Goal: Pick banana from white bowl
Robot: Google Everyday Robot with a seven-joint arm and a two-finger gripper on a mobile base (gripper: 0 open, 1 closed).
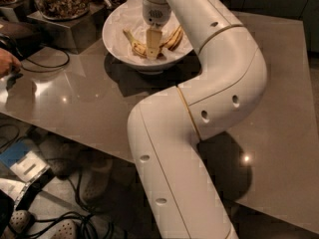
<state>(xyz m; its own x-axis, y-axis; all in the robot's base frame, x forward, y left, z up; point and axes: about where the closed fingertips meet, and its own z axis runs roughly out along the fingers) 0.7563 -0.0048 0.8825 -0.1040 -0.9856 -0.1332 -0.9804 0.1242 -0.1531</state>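
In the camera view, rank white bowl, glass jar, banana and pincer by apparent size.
1. White bowl.
2. Glass jar, cropped at the top, so its lead over the banana is unsure.
3. Banana.
4. Pincer, down inside the bowl over the banana's middle.
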